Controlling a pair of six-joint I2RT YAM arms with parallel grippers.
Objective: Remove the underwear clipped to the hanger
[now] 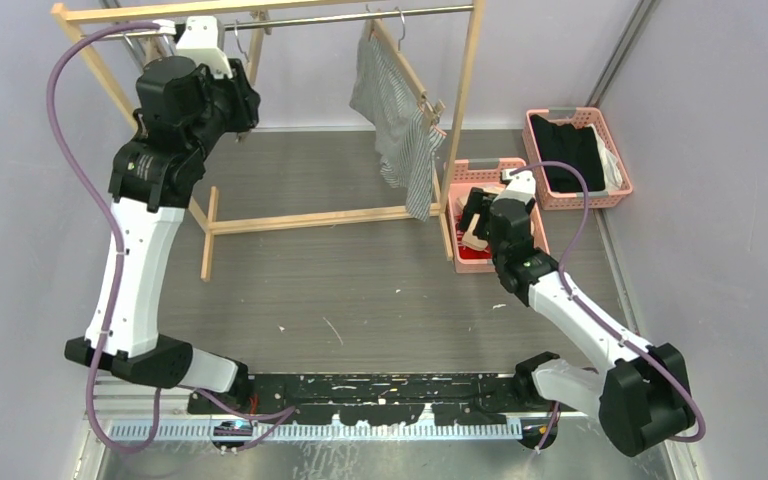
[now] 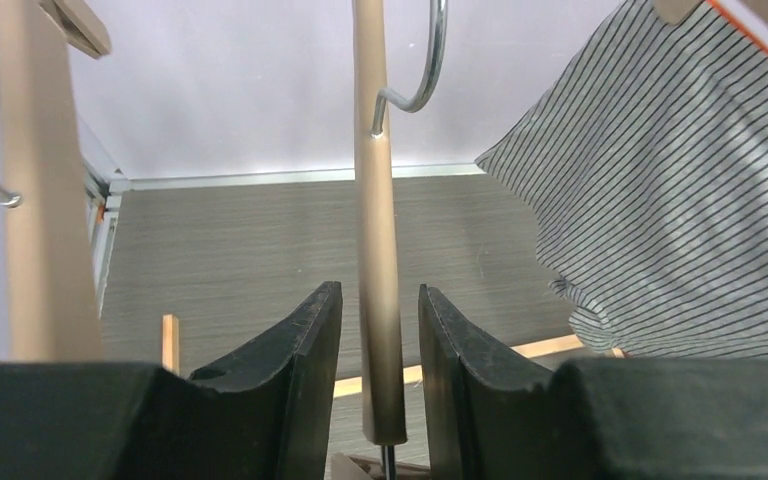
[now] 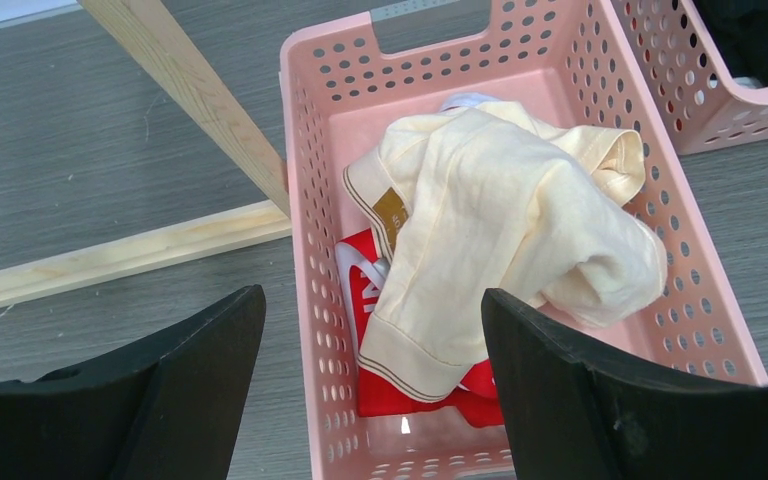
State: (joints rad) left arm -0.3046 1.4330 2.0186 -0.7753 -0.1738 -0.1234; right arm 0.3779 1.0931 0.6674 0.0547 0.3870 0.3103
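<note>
The grey-and-white striped underwear point(image 1: 400, 120) point(image 2: 660, 200) hangs clipped to a wooden hanger point(image 1: 407, 68) on the rack's rail. My left gripper point(image 2: 380, 287) is up at the rail's left end. Its fingers stand a little apart on either side of a bare wooden hanger bar point(image 2: 378, 220), with a thin gap on each side. My right gripper point(image 3: 372, 298) point(image 1: 475, 222) is open and empty above the pink basket point(image 3: 300, 150) point(image 1: 480, 165). The beige underwear point(image 3: 510, 200) lies in that basket on top of the red underwear point(image 3: 390, 395).
The wooden rack's base bar point(image 1: 310, 218) and right post point(image 1: 465, 100) point(image 3: 190, 90) stand just left of the basket. A second pink basket point(image 1: 532, 140) point(image 3: 680, 90) holding black clothes point(image 1: 570, 150) sits at the back right. Walls close in both sides.
</note>
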